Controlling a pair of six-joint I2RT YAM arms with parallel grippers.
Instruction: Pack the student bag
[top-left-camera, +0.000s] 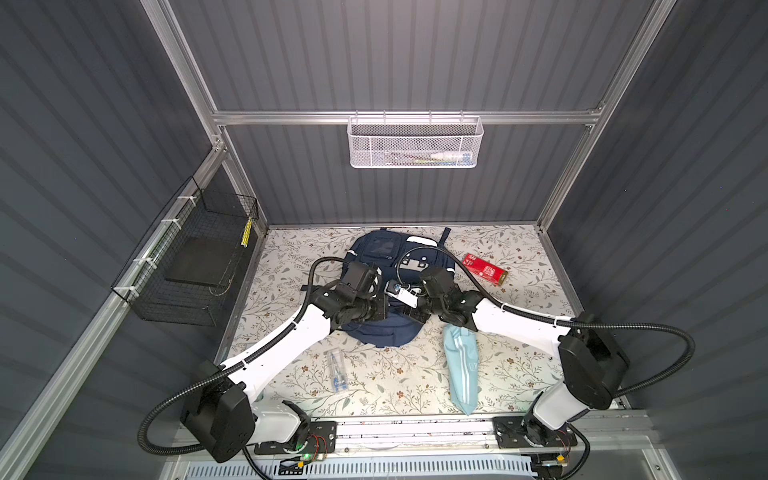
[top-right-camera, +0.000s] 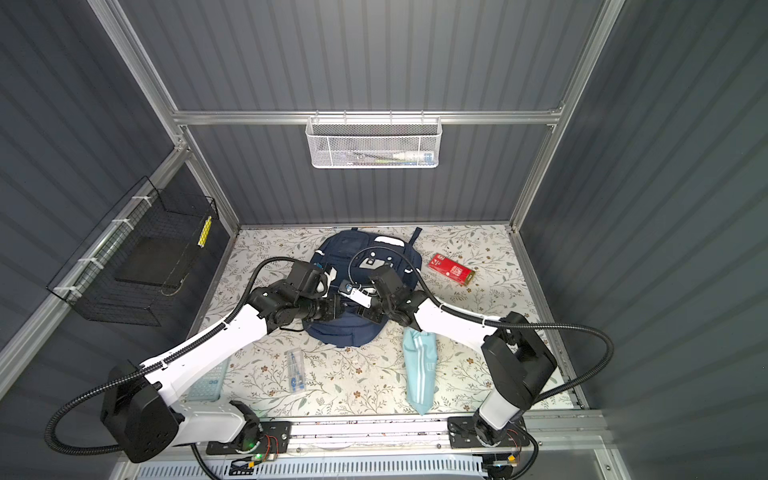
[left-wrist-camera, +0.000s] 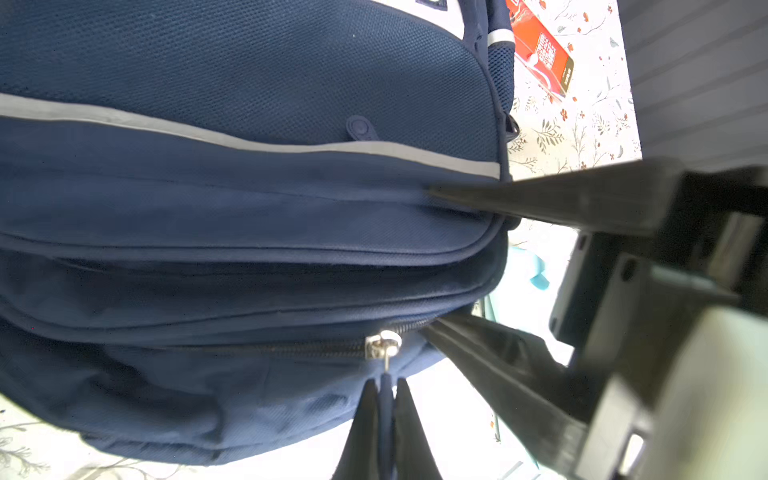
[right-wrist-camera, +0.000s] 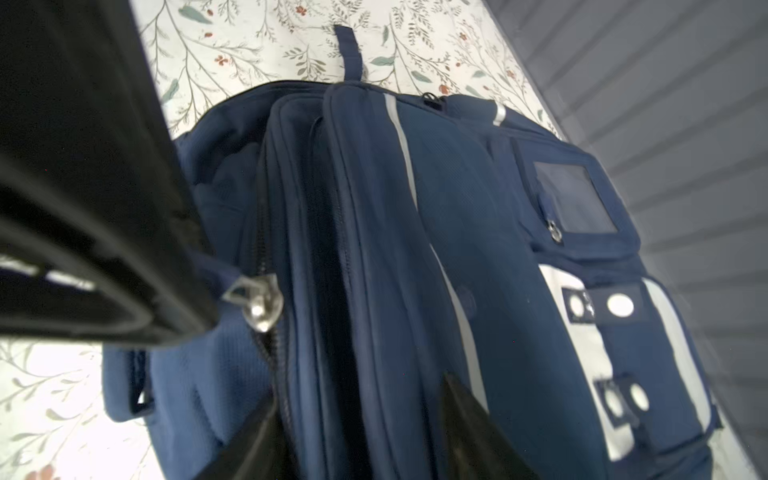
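The navy student bag lies flat at the back middle of the floral table, white patches toward the back wall. My left gripper is shut on the blue fabric pull tab that hangs from a silver zip slider on the bag's side. My right gripper stands open astride the bag's front pocket layers. One of its fingers rests just below the white stripe, and its second finger touches the bag by the zip. In both top views the two grippers meet over the bag's near half.
A red box lies right of the bag. A light-blue striped pouch lies at the front right and a clear pack of pens at the front left. A black wire basket hangs on the left wall and a white mesh basket on the back wall.
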